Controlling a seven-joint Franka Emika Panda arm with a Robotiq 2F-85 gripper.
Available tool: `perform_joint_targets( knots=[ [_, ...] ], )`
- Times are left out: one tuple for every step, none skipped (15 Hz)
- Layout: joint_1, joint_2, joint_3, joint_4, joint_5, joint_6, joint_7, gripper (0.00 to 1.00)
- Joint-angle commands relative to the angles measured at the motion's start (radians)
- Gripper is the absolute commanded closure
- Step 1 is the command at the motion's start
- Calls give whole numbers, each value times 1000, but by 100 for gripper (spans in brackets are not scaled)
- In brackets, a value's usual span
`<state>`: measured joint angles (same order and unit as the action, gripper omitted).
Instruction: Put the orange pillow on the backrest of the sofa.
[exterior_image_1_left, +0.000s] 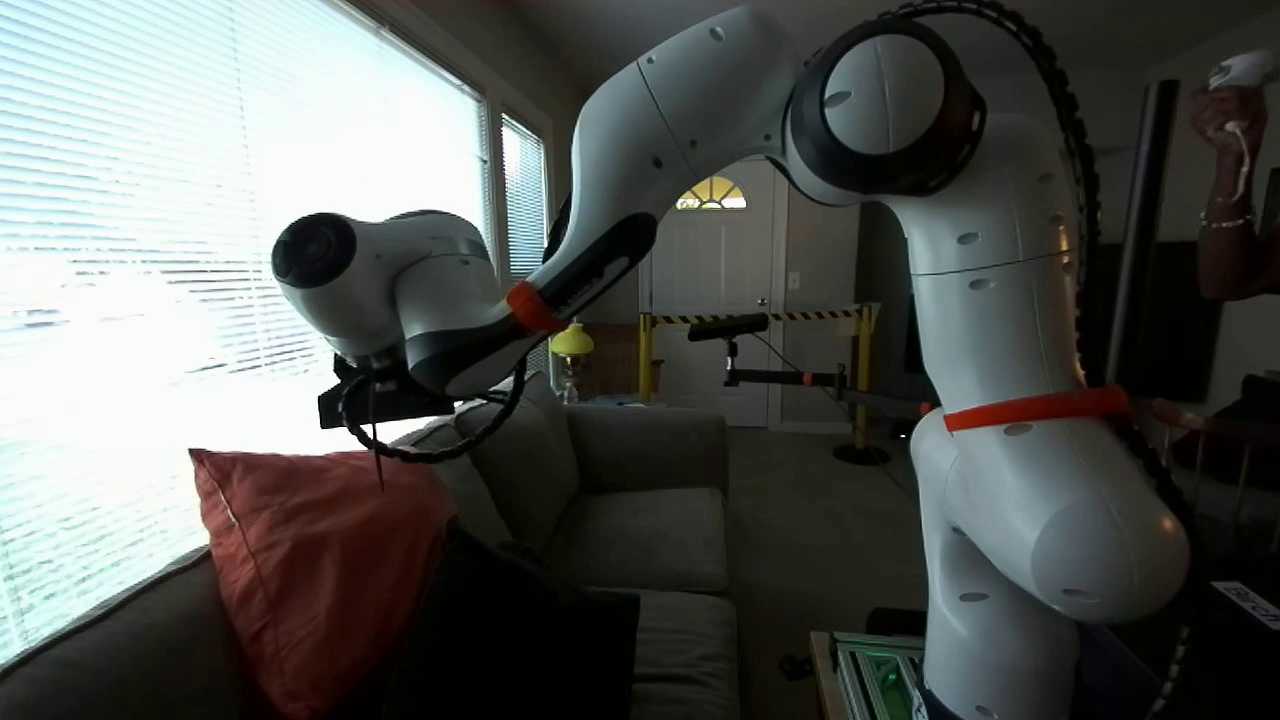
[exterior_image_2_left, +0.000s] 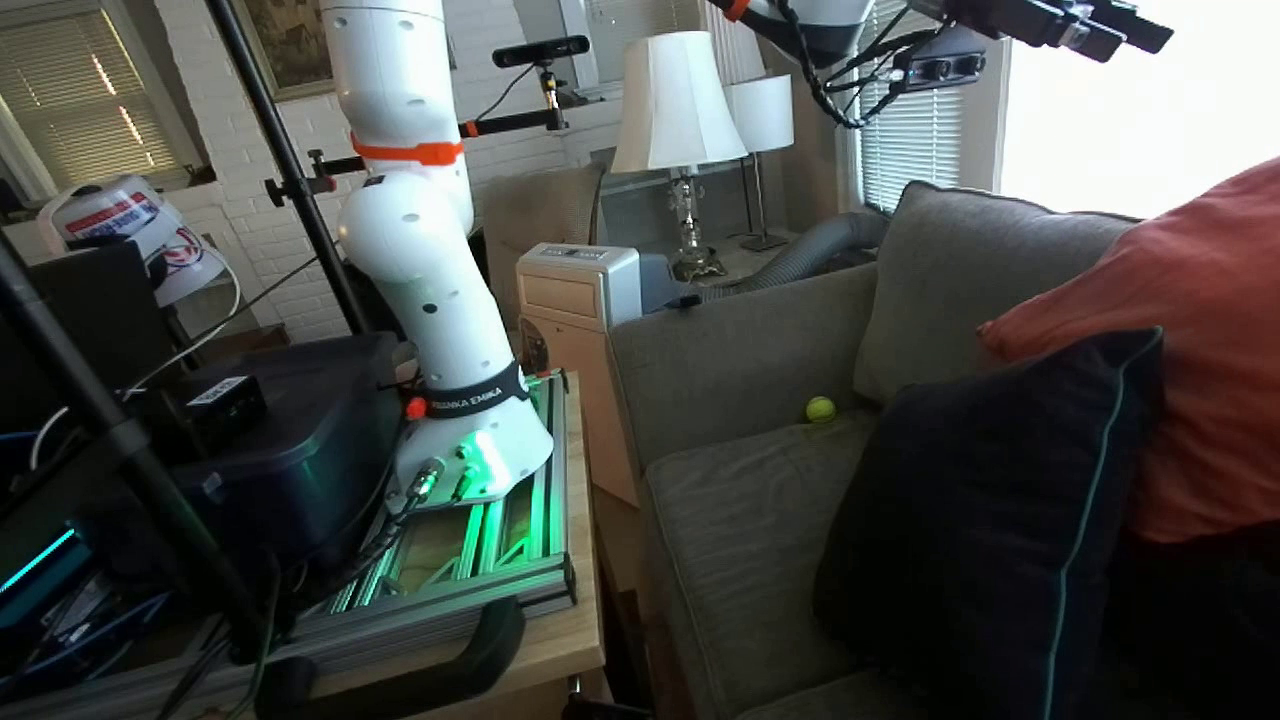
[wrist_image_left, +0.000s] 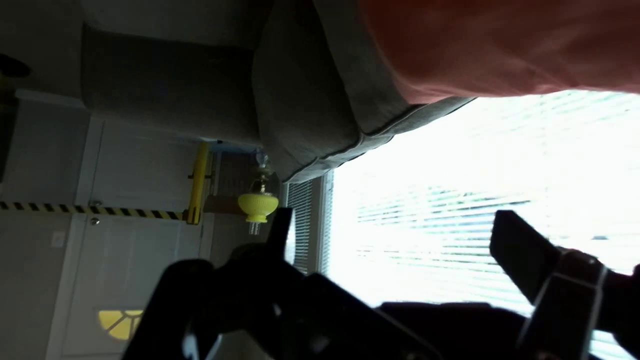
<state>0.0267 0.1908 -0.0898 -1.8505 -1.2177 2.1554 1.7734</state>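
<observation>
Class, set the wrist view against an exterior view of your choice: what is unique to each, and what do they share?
Of this pair, only the wrist view shows the yellow lamp, striped tape and door. Only the exterior view shows the yellow-green ball, dark cushion and robot's base. Both show the orange pillow, sofa's backrest, bright window and end effector.
</observation>
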Motion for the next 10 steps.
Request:
perform_joint_targets(
  knots=[
    [-42,-57,37,-61,145,149,-84,0],
    [-46,-72,42,-78,190,191,-115,0],
    [-49,-84,44,-96,235,235,-149,0],
    [-52,-97,46,-113,283,277,-190,0],
    [-53,-111,47,-134,334,317,-235,0],
    [-55,-122,47,-152,389,357,-285,0],
    [-55,-134,47,-176,449,395,-338,0],
    [-55,-141,48,-195,517,430,-399,0],
    [-54,-152,49,-221,588,462,-462,0],
    [-57,-158,56,-247,667,490,-531,0]
  ],
)
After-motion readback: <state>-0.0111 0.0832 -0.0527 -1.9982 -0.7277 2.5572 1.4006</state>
